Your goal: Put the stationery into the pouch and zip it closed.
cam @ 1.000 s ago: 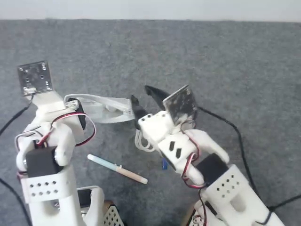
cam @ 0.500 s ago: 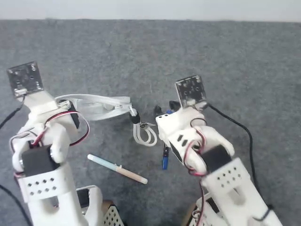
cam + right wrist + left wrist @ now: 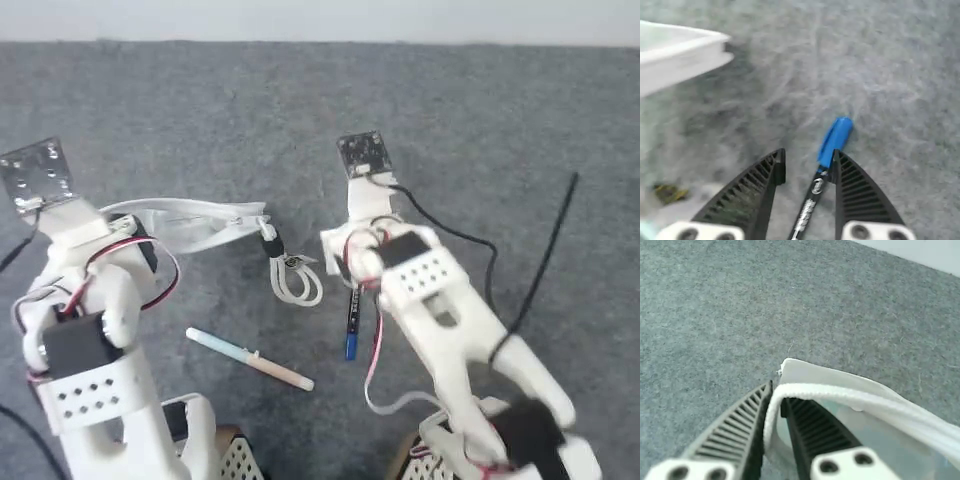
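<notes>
The clear pouch [image 3: 195, 224] with a white zip edge lies on the grey carpet, its zip pull and white cord loop [image 3: 296, 281] at the right end. My left gripper [image 3: 776, 396] is shut on the rim of the pouch [image 3: 850, 397] at its far-left end. A black pen with a blue cap [image 3: 352, 320] lies to the right of the loop. My right gripper [image 3: 807, 161] is open just above it, the blue-capped pen [image 3: 834, 136] lying between its fingers. A pastel pen [image 3: 250, 360] lies nearer the front.
Grey carpet [image 3: 500, 120] covers the whole table, with open room at the back and right. A black cable [image 3: 545, 260] runs across the right side. The arm bases [image 3: 200, 445] stand at the front edge.
My right arm has left the pouch's zip end and swung right and down over the blue-capped pen. The left arm has shifted a little left, taking the pouch with it.
</notes>
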`<state>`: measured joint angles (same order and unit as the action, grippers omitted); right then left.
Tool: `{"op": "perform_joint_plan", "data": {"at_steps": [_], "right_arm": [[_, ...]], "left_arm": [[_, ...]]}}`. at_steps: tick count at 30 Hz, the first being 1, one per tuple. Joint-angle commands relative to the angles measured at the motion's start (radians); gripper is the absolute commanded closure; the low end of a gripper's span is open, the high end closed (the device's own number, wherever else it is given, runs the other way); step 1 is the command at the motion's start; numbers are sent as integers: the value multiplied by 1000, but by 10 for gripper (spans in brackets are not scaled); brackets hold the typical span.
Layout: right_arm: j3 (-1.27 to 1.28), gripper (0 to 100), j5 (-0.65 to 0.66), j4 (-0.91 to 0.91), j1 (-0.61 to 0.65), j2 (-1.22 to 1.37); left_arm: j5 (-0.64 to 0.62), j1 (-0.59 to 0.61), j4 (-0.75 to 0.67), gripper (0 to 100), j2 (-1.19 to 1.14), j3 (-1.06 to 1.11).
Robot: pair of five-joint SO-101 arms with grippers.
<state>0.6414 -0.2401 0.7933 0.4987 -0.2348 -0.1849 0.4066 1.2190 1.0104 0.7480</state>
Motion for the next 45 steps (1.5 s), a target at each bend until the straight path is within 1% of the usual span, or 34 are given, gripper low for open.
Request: {"op": "perform_joint_plan", "data": {"at_steps": [1,7,18,27,30,34,36,39,42,45], "right_arm": [[-121,864,-14,4,-54,99],[-212,864,-15,4,-56,277],[-308,864,-15,8,-56,453],[-485,865,-20,194,-51,625],[-557,865,-86,268,-54,659],[-620,867,-89,360,-51,673],[-624,897,-89,364,-51,673],[-626,992,-89,352,-51,673],[-624,979,-89,349,-51,673],[-626,994,-89,352,-50,656]], "left_arm": [[3,9,-28,988,-15,1],[3,9,-28,988,-15,2],[3,9,-26,988,-15,4],[3,9,-26,988,-15,13],[3,9,-26,988,-15,13],[3,9,-26,988,-15,13],[3,9,-26,988,-15,13],[3,9,-26,988,-15,13],[3,9,-26,988,-15,15],[3,9,-26,988,-15,15]]}}
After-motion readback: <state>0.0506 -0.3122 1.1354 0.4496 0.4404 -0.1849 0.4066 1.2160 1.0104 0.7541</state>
